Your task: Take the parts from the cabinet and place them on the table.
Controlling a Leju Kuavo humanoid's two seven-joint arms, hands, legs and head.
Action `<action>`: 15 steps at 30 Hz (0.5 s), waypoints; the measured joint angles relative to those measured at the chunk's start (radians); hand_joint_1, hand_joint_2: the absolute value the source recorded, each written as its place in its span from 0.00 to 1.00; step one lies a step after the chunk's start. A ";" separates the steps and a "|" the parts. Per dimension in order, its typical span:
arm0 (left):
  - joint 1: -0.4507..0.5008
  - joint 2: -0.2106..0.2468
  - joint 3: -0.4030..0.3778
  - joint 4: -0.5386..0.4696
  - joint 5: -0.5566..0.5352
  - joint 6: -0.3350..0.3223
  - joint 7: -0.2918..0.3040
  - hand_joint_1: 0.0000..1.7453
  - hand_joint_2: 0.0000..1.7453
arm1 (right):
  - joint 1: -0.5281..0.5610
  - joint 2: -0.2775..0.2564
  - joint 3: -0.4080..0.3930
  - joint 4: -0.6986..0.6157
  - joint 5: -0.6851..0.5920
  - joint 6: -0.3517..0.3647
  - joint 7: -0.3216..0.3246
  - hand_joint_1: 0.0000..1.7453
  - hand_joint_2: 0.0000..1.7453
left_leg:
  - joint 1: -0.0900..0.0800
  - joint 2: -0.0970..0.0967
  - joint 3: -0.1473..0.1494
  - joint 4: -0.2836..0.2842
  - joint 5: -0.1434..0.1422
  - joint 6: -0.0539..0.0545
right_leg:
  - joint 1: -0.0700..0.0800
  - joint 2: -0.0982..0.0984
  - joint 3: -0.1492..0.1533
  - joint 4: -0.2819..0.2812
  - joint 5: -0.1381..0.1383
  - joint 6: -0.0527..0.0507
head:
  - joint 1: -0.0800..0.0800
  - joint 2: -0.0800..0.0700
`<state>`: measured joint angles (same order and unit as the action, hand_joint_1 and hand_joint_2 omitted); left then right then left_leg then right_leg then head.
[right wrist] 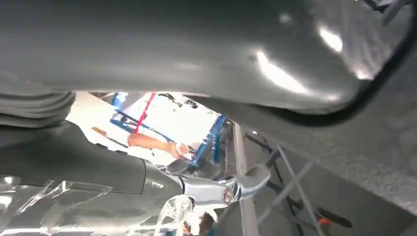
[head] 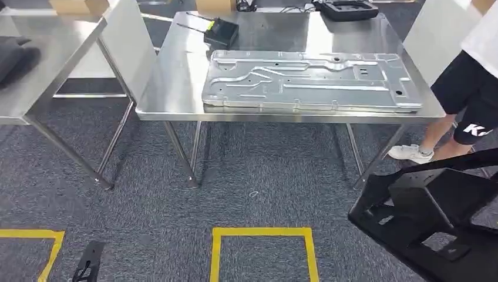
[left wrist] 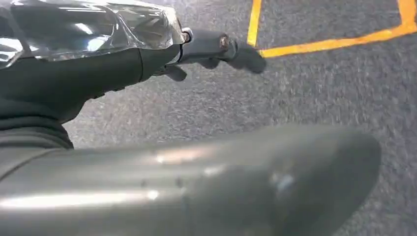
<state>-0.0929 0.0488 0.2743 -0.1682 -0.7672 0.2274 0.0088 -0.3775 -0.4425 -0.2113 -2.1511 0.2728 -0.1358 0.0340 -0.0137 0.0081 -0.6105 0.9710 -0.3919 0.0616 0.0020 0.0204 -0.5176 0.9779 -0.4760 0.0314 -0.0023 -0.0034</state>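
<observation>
A large black moulded part [head: 434,217] hangs low at the right of the head view, above the carpet and short of the steel table [head: 176,100]. My right hand [right wrist: 147,49] grips it, the thick thumb lying against the part's dark surface [right wrist: 388,98]; in the head view the part hides that hand. A big silver stamped panel [head: 305,79] lies flat on the table. My left hand [head: 88,263] hangs low at the left over the carpet. Seen from its own wrist, the left hand [left wrist: 98,73] holds nothing and its fingers [left wrist: 211,46] are stretched out.
A person in black shorts [head: 470,88] stands at the table's right end, one white shoe [head: 411,153] near the table leg. A small black box [head: 220,32] and a black tray [head: 346,9] sit at the table's far side. A second steel table [head: 47,59] stands left. Yellow tape [head: 261,232] marks the floor.
</observation>
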 joint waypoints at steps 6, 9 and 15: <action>-0.004 -0.001 0.000 0.000 -0.002 0.003 -0.002 0.00 0.00 | -0.006 0.000 -0.001 0.000 0.001 -0.001 -0.002 0.00 0.00 | 0.013 -0.004 0.060 -0.016 -0.026 0.014 | -0.006 -0.008 -0.132 0.235 -0.077 0.030 | 0.003 0.000; -0.004 -0.002 0.000 0.000 -0.002 0.003 -0.002 0.00 0.00 | -0.002 0.001 -0.001 0.000 0.001 -0.001 -0.001 0.00 0.00 | 0.018 -0.005 0.095 -0.016 -0.054 0.008 | -0.015 -0.010 -0.189 0.247 -0.082 0.038 | 0.003 0.000; -0.006 -0.003 0.002 0.000 -0.003 0.002 0.002 0.00 0.00 | -0.002 0.002 -0.002 0.000 0.003 -0.004 -0.002 0.00 0.00 | 0.018 -0.005 0.162 -0.021 -0.106 -0.031 | -0.013 -0.020 -0.113 -0.006 0.103 0.018 | 0.001 0.000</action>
<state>-0.0989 0.0462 0.2758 -0.1682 -0.7702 0.2297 0.0103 -0.3797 -0.4406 -0.2129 -2.1511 0.2758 -0.1396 0.0317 0.0044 0.0028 -0.4489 0.9504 -0.4974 0.0310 -0.0106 0.0004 -0.6305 0.9720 -0.3729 0.0498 -0.0008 -0.0034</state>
